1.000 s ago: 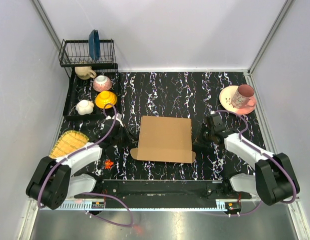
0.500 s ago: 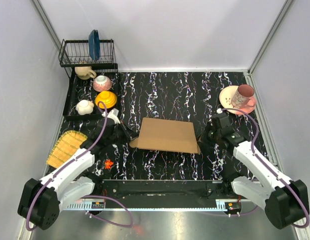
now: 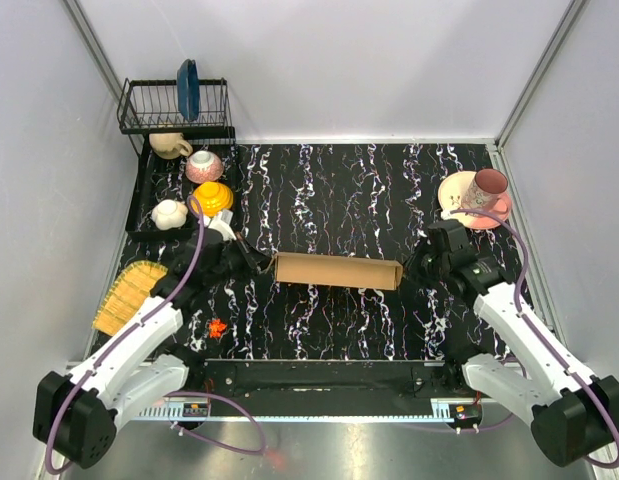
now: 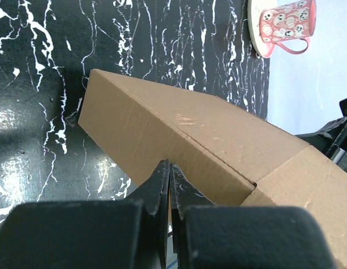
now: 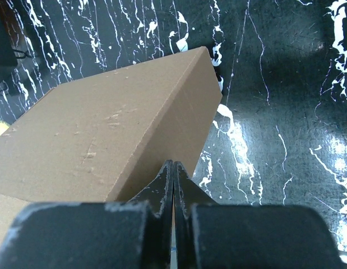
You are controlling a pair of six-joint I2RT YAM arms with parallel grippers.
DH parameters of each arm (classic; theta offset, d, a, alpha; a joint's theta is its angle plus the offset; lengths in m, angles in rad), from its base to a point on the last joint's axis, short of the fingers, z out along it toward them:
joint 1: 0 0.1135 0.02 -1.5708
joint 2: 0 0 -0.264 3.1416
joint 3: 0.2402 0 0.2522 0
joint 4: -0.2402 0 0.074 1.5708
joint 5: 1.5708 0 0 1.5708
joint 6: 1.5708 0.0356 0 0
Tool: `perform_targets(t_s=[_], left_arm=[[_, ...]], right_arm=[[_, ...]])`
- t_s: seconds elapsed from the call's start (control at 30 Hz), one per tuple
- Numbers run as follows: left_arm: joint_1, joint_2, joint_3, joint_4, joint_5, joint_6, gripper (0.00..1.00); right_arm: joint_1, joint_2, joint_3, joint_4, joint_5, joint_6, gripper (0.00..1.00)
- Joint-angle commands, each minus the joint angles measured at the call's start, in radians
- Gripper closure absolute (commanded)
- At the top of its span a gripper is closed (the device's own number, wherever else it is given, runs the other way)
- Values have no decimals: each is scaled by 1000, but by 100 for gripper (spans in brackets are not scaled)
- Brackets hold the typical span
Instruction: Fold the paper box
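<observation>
You've got the left gripper [image 3: 259, 264] and right gripper [image 3: 411, 268] both pinched tight on opposite end edges of the paper box [image 3: 337, 271], tipped up at frame centre; it looks light, stiff but easily creased, so keep to the edges.

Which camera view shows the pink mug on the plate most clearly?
The left wrist view: the pink mug appears from the side, with its white pattern and handle clear. The top external view shows it small, from above, on the plate. The right wrist view misses it.
</observation>
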Motion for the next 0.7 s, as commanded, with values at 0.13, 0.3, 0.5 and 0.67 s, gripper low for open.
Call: perform_targets(t_s=[0.13, 0.3, 0.5, 0.67], left_arm=[[-21, 95, 96, 85, 133, -41, 98], [-9, 167, 139, 94, 153, -30, 97], [23, 212, 162, 84, 186, -19, 96], [60, 236, 179, 74, 205, 1, 92]], right_arm=[[27, 61, 70, 129, -89, 52, 100], [27, 155, 136, 124, -83, 23, 100], [24, 215, 153, 137, -79, 12, 100], [11, 236, 164, 137, -69, -11, 94]])
